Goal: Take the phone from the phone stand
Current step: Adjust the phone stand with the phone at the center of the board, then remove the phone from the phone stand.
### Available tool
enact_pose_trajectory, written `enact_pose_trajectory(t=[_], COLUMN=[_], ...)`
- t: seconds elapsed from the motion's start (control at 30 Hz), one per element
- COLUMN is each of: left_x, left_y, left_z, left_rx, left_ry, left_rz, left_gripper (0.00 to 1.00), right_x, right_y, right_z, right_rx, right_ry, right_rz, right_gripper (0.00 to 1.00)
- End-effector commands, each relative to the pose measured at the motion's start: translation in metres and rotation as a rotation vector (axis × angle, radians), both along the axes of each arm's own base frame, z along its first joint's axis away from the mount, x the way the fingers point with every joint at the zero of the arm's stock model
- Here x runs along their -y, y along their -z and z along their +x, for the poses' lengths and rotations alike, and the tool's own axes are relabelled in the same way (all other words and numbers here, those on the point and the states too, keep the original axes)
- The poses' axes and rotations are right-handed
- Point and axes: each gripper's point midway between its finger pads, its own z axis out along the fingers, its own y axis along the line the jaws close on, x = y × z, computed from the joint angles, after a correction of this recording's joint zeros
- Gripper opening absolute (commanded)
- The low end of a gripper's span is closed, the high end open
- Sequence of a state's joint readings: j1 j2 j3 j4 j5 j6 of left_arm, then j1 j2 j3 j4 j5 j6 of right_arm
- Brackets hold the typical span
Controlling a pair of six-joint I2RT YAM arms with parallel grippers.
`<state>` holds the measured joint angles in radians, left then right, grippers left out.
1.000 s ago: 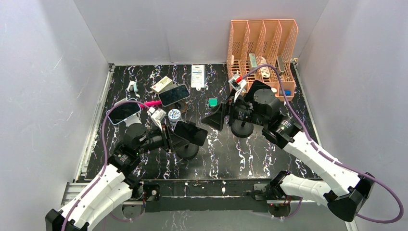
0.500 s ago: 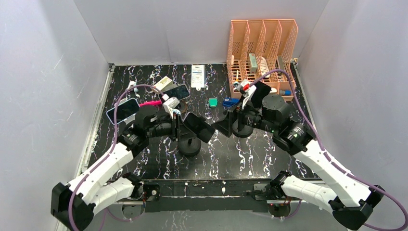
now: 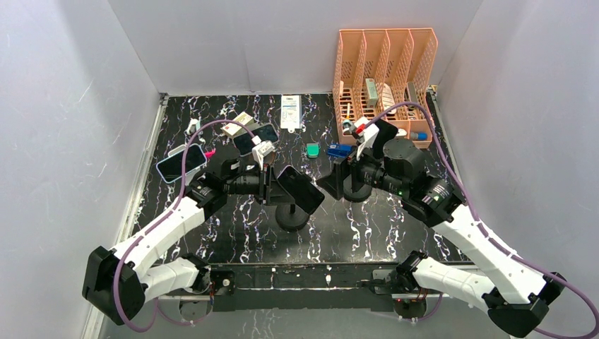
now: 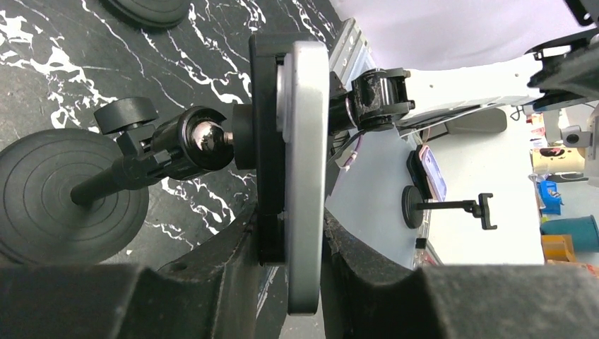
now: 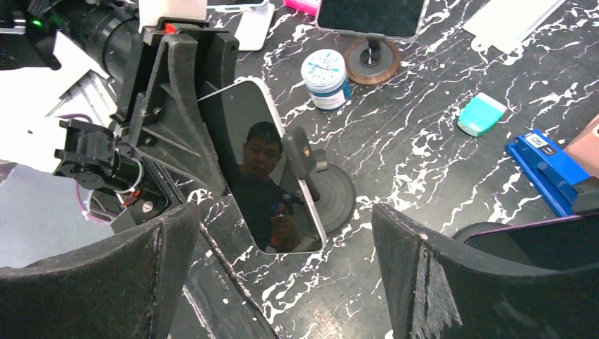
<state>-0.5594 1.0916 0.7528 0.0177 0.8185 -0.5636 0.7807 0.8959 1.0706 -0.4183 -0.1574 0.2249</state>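
**Phone** [image 3: 300, 191]: seated on the phone stand [image 3: 292, 217] and tilted, with the screen turned toward the right arm. It is located mid-surface, a little left of centre and nearer the near edge than the far edge. In the left wrist view the silver rim is seen flush against the black cradle, with the ball joint [image 4: 205, 138] and round base [image 4: 67, 194] behind it. Removal is judged not yet done.

**Left gripper** [image 4: 293, 244]: pinched on the phone, one finger on the screen side and the other on the back beside the cradle.

**Right gripper** [image 5: 282, 233]: spread wide with nothing held. It is faced toward the screen and kept apart from it.

**Handling (judgement):**
- The phone is taken to be a rigid slab, dense for its size, with a slick and breakable glass face.
- A hold across the flat faces or the long edges, clear of the cradle arm, is considered safest.
- The stand is judged light and top-heavy. It is likely to be dragged or tipped along with the phone unless the stem or base is pinned by the free claw.

**Surroundings:**
- Another dark phone [image 5: 537, 236] is partly hidden behind the right finger.
- Two more phones [image 3: 181, 162] [image 3: 247, 140] are noted toward the far-left corner.
- A small teal block [image 3: 312, 149] and a blue case [image 3: 339, 150] lie toward the far edge.
- An orange file rack [image 3: 385, 49] stands at the far-right corner.
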Motion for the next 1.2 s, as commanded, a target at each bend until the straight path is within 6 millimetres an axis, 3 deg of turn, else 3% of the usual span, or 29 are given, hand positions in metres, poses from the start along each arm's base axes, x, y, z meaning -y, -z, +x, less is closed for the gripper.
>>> enact_pose_trajectory(t=[0.0, 0.3, 0.43, 0.7, 0.87, 1.07, 1.17], left_x=[-0.002, -0.006, -0.005, -0.003, -0.004, -0.005, -0.006], left_y=[-0.032, -0.021, -0.021, -0.015, -0.008, -0.009, -0.008], left_z=[-0.005, -0.002, -0.002, -0.005, -0.008, -0.011, -0.011], left_rx=[0.076, -0.059, -0.119, -0.205, -0.232, -0.226, -0.227], left_ry=[0.023, -0.039, -0.052, -0.049, -0.046, -0.047, -0.049], left_rz=[-0.026, 0.059, 0.065, 0.077, 0.085, 0.086, 0.09], left_gripper=[0.0, 0.0, 0.0, 0.0, 0.0, 0.0, 0.0], right_x=[0.002, -0.008, -0.012, -0.026, -0.03, -0.036, -0.04], right_y=[-0.022, -0.004, 0.003, 0.037, 0.044, 0.054, 0.059], right_z=[0.011, 0.017, 0.013, -0.005, -0.008, -0.028, -0.029], right_rx=[0.056, 0.063, 0.077, 0.058, 0.034, 0.065, 0.096], right_ry=[0.035, 0.057, 0.039, -0.038, -0.031, -0.165, -0.188], right_rz=[-0.016, -0.176, -0.203, -0.289, -0.247, -0.195, -0.18], right_gripper=[0.99, 0.99, 0.99, 0.99, 0.99, 0.99, 0.99])
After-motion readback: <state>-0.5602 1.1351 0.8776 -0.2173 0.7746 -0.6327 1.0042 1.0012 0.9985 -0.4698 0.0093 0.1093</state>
